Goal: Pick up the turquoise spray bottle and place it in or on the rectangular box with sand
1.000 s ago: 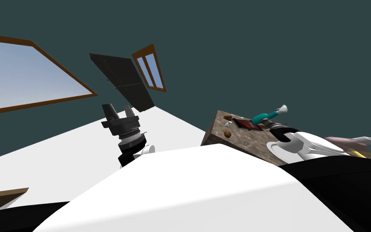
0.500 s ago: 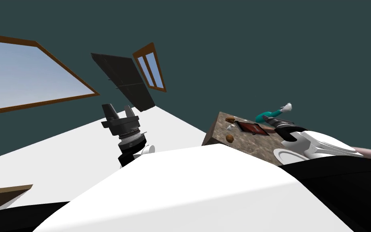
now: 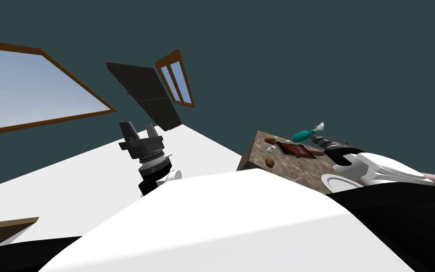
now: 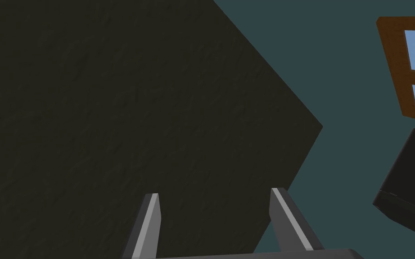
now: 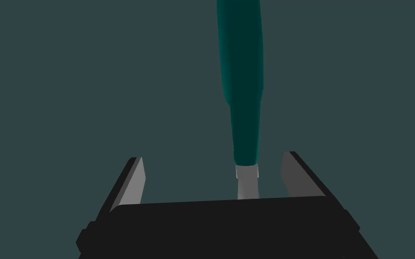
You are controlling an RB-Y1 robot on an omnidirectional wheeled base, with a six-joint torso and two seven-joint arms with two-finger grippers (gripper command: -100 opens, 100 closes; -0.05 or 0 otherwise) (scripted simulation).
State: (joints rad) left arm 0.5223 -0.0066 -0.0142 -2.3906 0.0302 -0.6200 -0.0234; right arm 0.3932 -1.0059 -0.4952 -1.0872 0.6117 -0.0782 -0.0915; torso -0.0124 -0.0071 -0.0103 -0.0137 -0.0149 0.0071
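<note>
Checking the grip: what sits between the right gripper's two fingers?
The turquoise spray bottle stands inside the open right gripper, pressed from neither side, as the right wrist view shows.

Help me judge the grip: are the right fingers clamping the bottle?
No, the fingers stand apart, gaps either side of the turquoise spray bottle.

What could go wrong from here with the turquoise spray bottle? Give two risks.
1. In the right wrist view, the fingers of the right gripper stand clear of the spray bottle on both sides, so it may be unsupported and tumble.
2. In the head view it hangs tilted beside the box, near the far edge of the table; it could land outside the box or off the table.
</note>
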